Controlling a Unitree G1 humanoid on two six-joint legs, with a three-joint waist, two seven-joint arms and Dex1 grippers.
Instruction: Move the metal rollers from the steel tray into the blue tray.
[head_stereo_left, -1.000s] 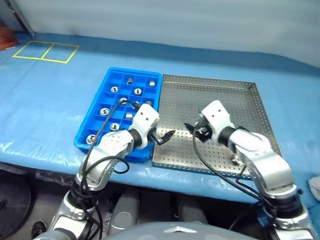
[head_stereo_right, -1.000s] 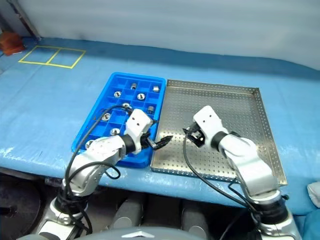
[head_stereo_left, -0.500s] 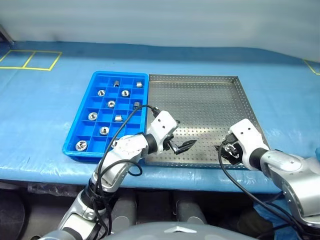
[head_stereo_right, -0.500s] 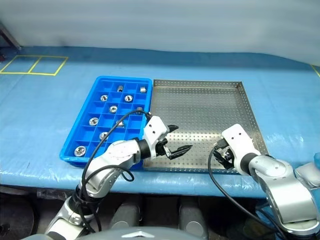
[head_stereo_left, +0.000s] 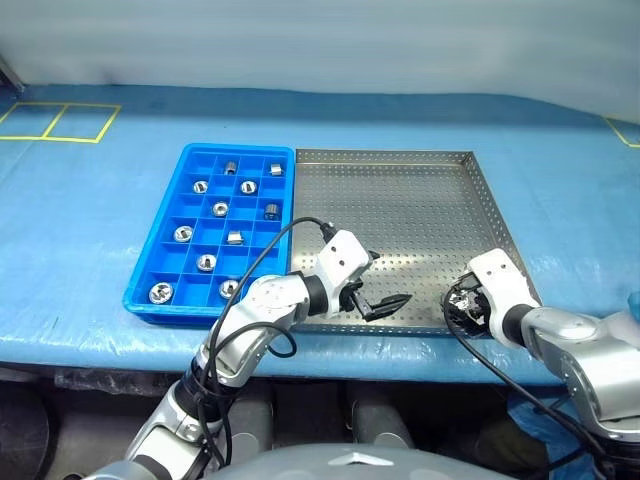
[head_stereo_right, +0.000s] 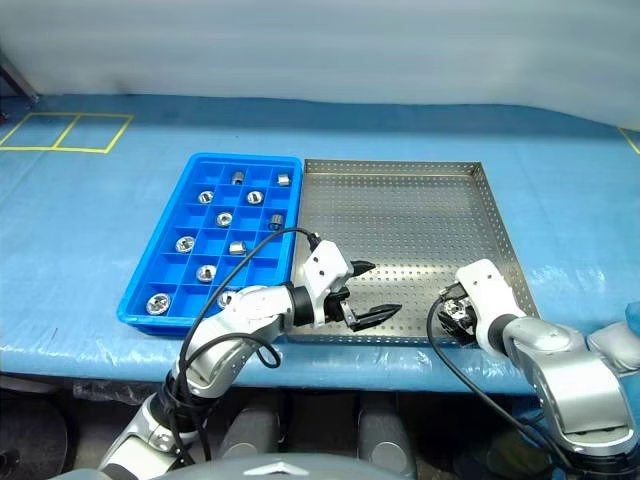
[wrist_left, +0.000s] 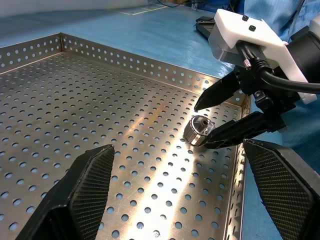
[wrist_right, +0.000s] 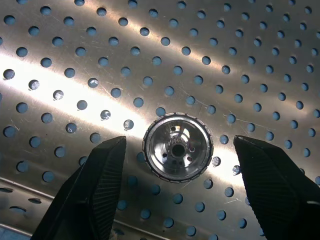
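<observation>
From the left eye view, the steel tray (head_stereo_left: 400, 190) lay on the blue worktop (head_stereo_left: 100, 210) with the blue tray (head_stereo_left: 165, 275) touching its side. About 11 metal rollers (head_stereo_left: 221, 209) already sat in separate compartments there. The left claw (head_stereo_left: 383, 301) hung over the near part of the steel tray, its fingers spread wide and holding nothing. The right claw (head_stereo_left: 462, 310) was down at the tray's near corner, on the far side of the left claw from the blue tray.

The right eye view gave the same layout: the left claw (head_stereo_right: 370, 300) pointed toward the right claw (head_stereo_right: 452, 315).

In the left wrist view, 1 last roller (wrist_left: 200, 131) lay in the steel tray, well ahead of the left claw's open fingers (wrist_left: 90, 180). The right claw's 2 black fingers (wrist_left: 227, 90) stood on either side of it, the nearer one seemingly touching it.

In the right wrist view, that roller (wrist_right: 178, 146) lay flat, hole upward, centred between the right claw's parted fingers (wrist_right: 100, 185), with a gap on each side; it was not yet gripped.

The step in hand appeared to be the pickup of the last roller. The next move would call for closing the right claw squarely on it, lifting, and carrying it to a free compartment.
</observation>
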